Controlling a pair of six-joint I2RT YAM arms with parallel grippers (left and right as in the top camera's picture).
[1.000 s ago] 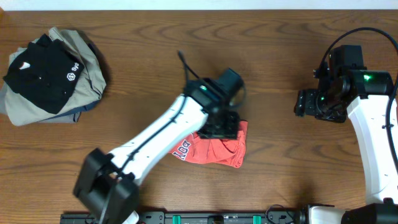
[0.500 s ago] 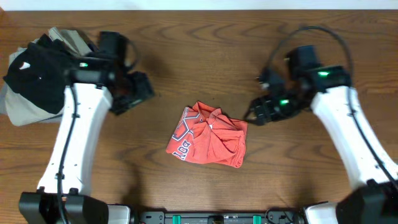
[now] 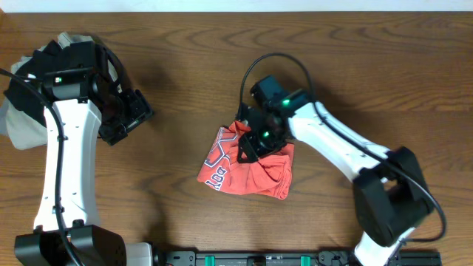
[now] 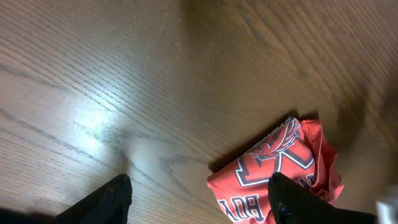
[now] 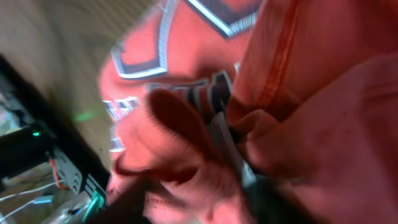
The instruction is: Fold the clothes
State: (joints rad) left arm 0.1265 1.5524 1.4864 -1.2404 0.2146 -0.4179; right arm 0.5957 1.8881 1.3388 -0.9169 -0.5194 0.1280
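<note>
T-shirt bunched, long axis approx L-R, print end lower-left. Right gripper sunk in folds, grip can't tell; left gripper spread.

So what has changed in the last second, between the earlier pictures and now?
The left gripper left the shirt and drew back to the left, open. The right gripper came in from the right and now sits on the shirt's middle; its grip is unclear. The shirt and the pile stayed put.
</note>
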